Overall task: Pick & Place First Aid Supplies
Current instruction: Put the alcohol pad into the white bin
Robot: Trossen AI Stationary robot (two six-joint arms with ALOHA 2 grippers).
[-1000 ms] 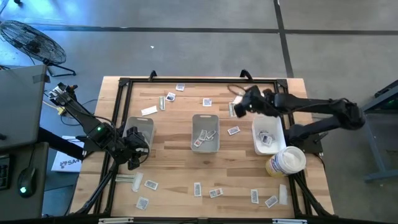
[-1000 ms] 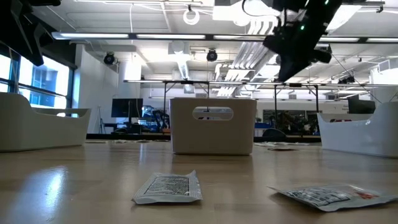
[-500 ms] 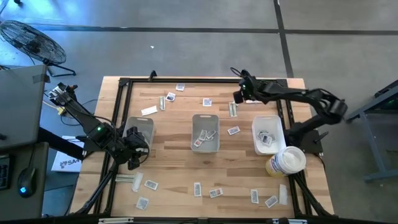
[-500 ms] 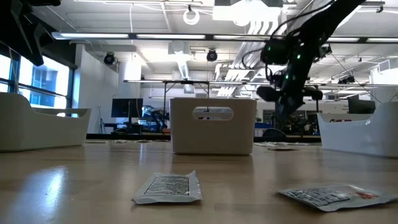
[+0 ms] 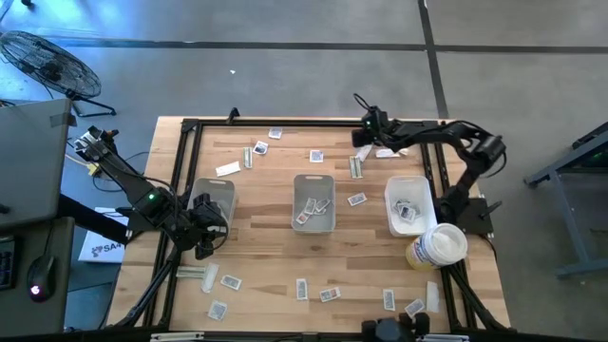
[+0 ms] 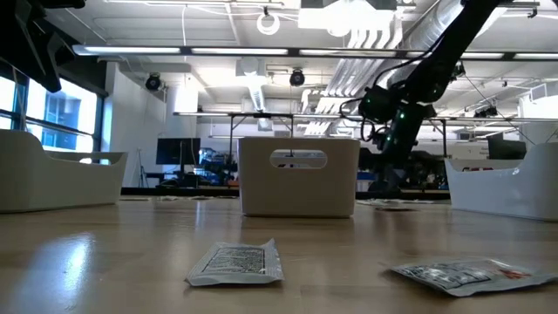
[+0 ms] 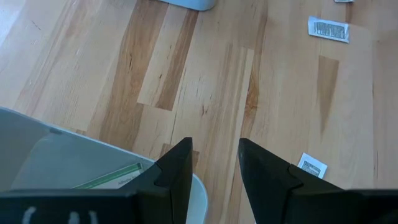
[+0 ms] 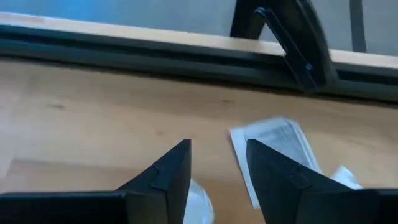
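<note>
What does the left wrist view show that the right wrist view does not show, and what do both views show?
Only the left wrist view shows the grey tray with a green-white strip inside, under the left gripper, with two sachets farther off. Only the right wrist view shows the table's dark frame and a printed packet ahead of the right gripper. Both show open dark fingers over the wooden table.

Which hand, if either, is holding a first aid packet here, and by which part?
Neither. The right hand is open above a sachet; the left hand is open and empty beside a tray.
</note>
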